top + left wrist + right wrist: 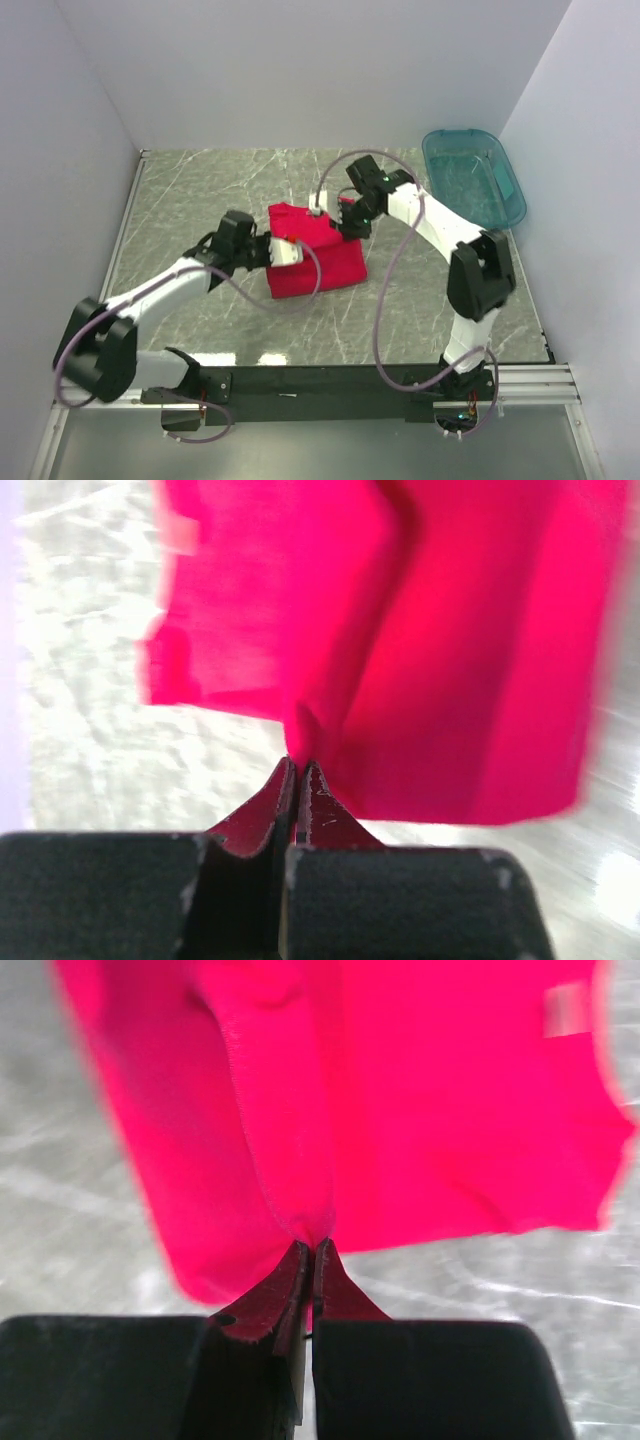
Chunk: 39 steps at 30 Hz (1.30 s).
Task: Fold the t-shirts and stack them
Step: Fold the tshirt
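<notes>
A red t-shirt [318, 257] lies partly folded on the grey marble table [200, 190], near the middle. My left gripper [290, 250] is shut on the shirt's left edge; in the left wrist view the pinched cloth [400, 650] hangs lifted off the table from the gripper [300, 765]. My right gripper [340, 218] is shut on the shirt's far right edge; in the right wrist view the cloth [400, 1110] bunches into the gripper [313, 1248] and hangs above the table. Both views are blurred.
A teal plastic bin [474, 175] stands at the back right of the table. White walls close in the left, back and right. A black rail [330, 385] runs along the near edge.
</notes>
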Motion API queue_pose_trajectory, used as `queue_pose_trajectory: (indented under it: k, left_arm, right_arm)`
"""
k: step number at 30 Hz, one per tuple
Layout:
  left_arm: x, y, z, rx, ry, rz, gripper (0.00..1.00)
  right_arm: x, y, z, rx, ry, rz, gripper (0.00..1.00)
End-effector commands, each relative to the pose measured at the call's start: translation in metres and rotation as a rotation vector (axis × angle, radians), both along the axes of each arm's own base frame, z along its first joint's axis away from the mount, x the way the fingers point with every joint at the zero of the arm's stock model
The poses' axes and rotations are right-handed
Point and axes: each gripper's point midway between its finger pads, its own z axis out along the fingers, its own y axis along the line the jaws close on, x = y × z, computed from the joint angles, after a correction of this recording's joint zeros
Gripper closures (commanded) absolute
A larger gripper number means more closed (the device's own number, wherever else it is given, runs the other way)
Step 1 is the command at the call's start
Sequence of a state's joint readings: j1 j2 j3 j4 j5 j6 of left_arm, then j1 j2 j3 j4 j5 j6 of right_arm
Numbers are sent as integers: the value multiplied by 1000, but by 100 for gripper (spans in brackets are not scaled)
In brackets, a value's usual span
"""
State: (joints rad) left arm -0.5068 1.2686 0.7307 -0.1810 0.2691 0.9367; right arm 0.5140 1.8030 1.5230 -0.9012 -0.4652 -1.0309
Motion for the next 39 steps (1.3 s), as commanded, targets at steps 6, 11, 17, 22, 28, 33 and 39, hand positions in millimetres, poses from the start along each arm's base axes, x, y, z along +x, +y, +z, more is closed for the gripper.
queue_pose_trajectory:
  k: [6,11,17,22,28,33,39]
  left_arm:
    - [106,-11,41,-71,-203,87,100]
    - [140,-13,38,-55,-242,128,100]
    - [167,-14,33,-73,-263,185,100]
    - [181,-15,24,-66,-261,211,100]
    - [185,-11,21,-55,-263,241,100]
    - [183,-3,15,-43,-252,258,100]
    - [185,-4,10,-41,-233,267,100]
  right_arm:
    - [100,18,9,-1,-161,-298,100]
    - [133,13,8,9,-240,-425,100]
    - [150,2,6,-3,-273,-493,100]
    - [160,-3,6,6,-297,-518,100]
    - [164,6,-1,10,-271,-492,100]
    - [169,9,-4,11,-269,-492,100]
    - [173,8,-6,4,-273,-499,100]
